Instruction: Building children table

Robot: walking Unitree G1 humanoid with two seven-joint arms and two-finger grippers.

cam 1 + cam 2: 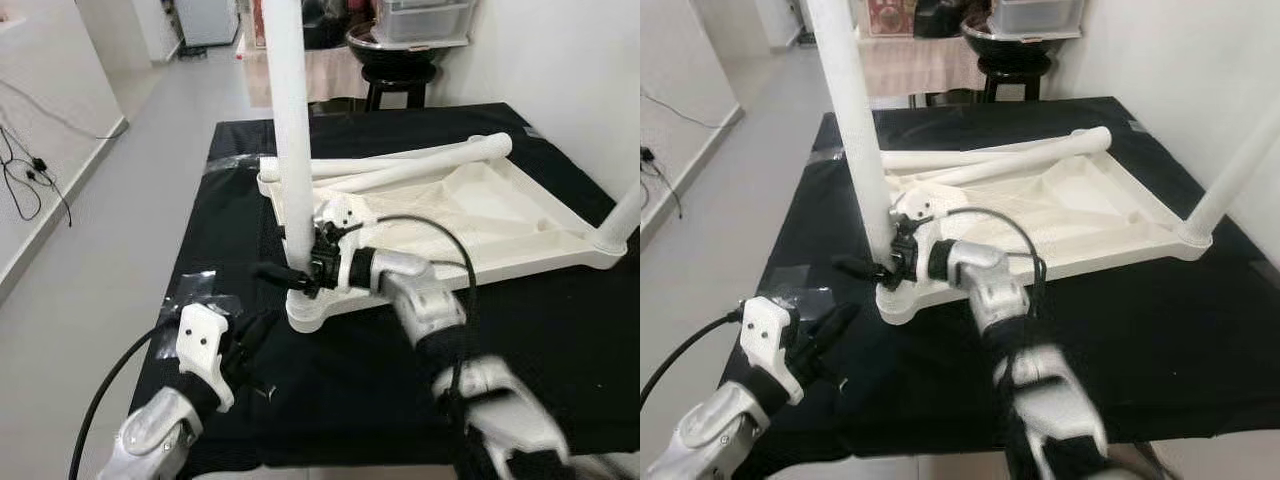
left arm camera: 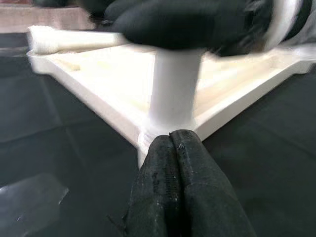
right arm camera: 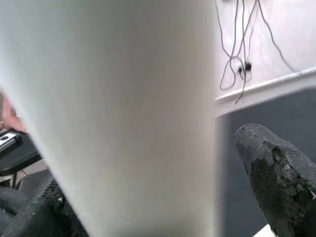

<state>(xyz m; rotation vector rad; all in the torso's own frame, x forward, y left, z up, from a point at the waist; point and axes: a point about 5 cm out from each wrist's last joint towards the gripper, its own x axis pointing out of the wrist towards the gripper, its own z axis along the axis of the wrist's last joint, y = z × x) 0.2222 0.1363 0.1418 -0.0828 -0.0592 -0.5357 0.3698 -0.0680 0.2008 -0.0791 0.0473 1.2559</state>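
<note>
A white children's table top (image 1: 480, 215) lies upside down on a black cloth. One white leg (image 1: 290, 130) stands upright in its near left corner socket (image 1: 315, 310). A second leg (image 1: 622, 218) stands in the right corner. Two loose legs (image 1: 420, 160) lie across the far side of the top. My right gripper (image 1: 290, 275) straddles the upright leg just above the socket, open; a gap shows beside one finger (image 3: 269, 177). My left gripper (image 1: 262, 325) is shut and empty, low over the cloth with its fingertips (image 2: 175, 140) close to the socket corner.
The black cloth (image 1: 560, 340) covers a low platform whose left edge drops to the grey floor. A shiny tape patch (image 1: 195, 285) lies near my left gripper. A black stool (image 1: 400, 85) with a plastic bin stands behind. Cables (image 1: 30, 170) trail along the left wall.
</note>
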